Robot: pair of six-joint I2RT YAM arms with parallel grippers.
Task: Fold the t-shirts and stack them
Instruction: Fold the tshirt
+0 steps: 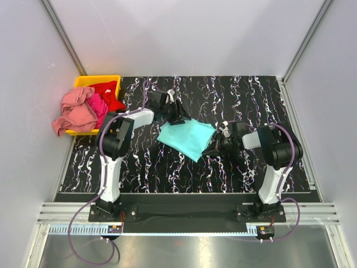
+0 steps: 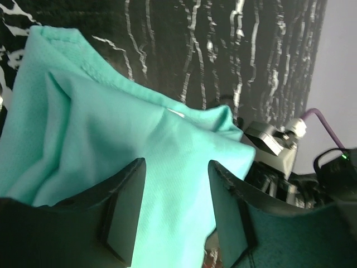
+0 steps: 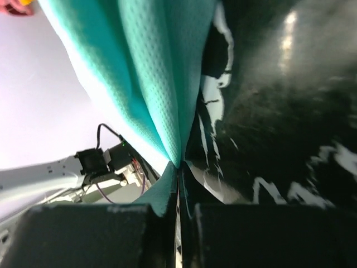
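Nearest us, our right end effector (image 3: 179,173) is clenching the near-right edge of the turquoise-teal t-shirt (image 1: 187,138), which is lying in the middle of the table (image 1: 251,95). Farther on, our left end effector (image 2: 177,167) is hovering released over the shirt's far corner. We are judging that it should close on one clean hem layer, so that both arms are pulling the fold taut and even. Beyond, the salmon pink t-shirt (image 1: 75,111), magenta t-shirt (image 1: 99,105) and red t-shirt (image 1: 109,92) are lying heaped in the yellow bin (image 1: 100,80).
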